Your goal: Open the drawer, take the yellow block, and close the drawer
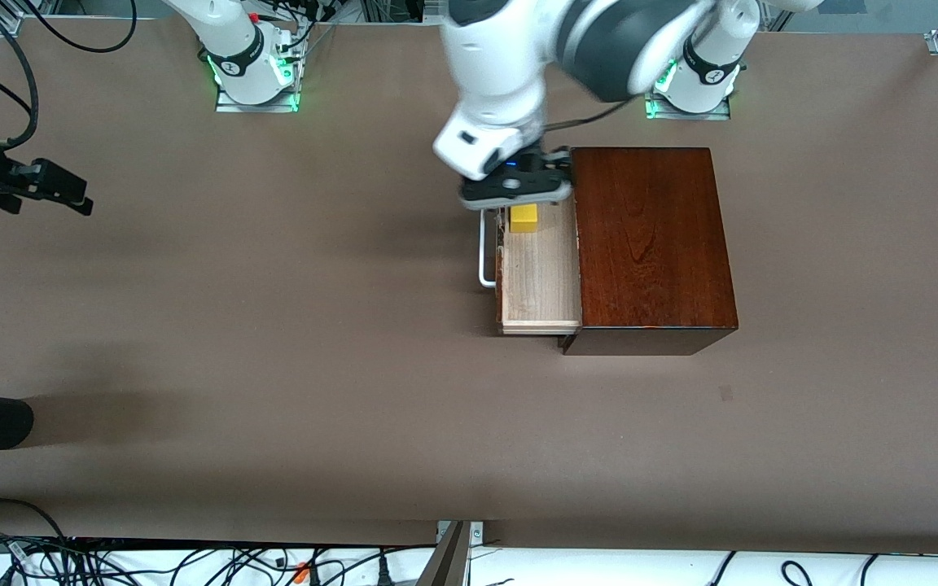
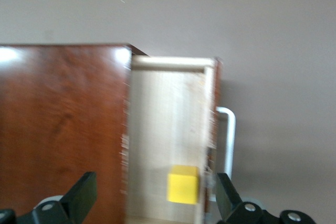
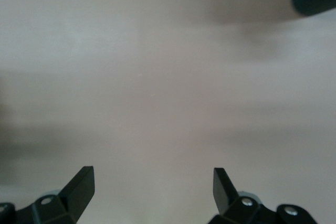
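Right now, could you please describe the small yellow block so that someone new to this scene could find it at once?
Find the dark reddish-brown wooden box on the brown table; its pale-wood drawer is pulled open toward the right arm's end. The small bright yellow cube sits in the drawer's corner farthest from the front camera, under the left pincer, the only bright thing there.

The wooden box (image 1: 652, 244) is dark reddish-brown with visible grain; its drawer (image 1: 538, 277) is pale light wood inside, with a white loop handle (image 1: 483, 252). The block (image 1: 524, 218) is bright yellow. The table (image 1: 273, 325) is plain brown.
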You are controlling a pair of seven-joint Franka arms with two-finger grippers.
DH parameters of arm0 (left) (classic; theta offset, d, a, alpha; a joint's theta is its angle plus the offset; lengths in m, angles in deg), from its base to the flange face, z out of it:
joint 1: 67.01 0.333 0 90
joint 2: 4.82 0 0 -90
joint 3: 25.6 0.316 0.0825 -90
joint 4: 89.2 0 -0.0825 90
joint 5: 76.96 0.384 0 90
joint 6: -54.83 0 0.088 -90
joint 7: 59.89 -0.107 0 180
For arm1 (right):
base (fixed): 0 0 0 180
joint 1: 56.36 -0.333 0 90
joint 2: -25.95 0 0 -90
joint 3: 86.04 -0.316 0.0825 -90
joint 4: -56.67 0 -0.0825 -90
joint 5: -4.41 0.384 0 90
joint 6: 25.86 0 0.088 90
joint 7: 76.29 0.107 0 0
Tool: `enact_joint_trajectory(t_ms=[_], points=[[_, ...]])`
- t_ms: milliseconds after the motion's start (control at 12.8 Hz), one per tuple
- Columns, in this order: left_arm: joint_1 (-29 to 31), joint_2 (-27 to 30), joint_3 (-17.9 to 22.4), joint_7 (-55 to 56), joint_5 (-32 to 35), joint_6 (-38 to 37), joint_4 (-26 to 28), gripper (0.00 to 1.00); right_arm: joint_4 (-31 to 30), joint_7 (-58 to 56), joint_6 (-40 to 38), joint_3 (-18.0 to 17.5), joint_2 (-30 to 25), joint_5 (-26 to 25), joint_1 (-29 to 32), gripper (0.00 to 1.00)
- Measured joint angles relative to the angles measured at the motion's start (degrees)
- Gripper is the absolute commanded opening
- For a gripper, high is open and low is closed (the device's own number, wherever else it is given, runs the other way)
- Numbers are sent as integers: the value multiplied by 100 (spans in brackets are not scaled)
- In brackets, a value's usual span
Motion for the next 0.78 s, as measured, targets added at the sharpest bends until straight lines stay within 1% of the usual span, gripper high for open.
enact_joint_trajectory(t_ms=[78, 156, 390, 547, 703, 781], points=[[258, 114, 1, -322, -61, -63, 0, 100, 68, 360, -142, -90, -25, 110, -6, 100], [527, 207, 3, -707, -130, -120, 1, 100, 134, 955, -201, -283, -43, 192, -8, 100], [1391, 370, 19, -1861, -454, -375, 1, 100, 209, 3270, -206, -1227, -42, 230, -94, 100], [1990, 442, 48, -2690, -672, -520, 4, 100, 208, 4928, -47, -1801, 18, 230, -301, 100], [2363, 613, 136, -3381, -757, -520, 54, 100, 203, 6619, 311, -2087, 148, 228, -684, 100], [2435, 783, 316, -3665, -838, -472, 196, 100, 198, 7495, 482, -2137, 261, 226, -988, 100]])
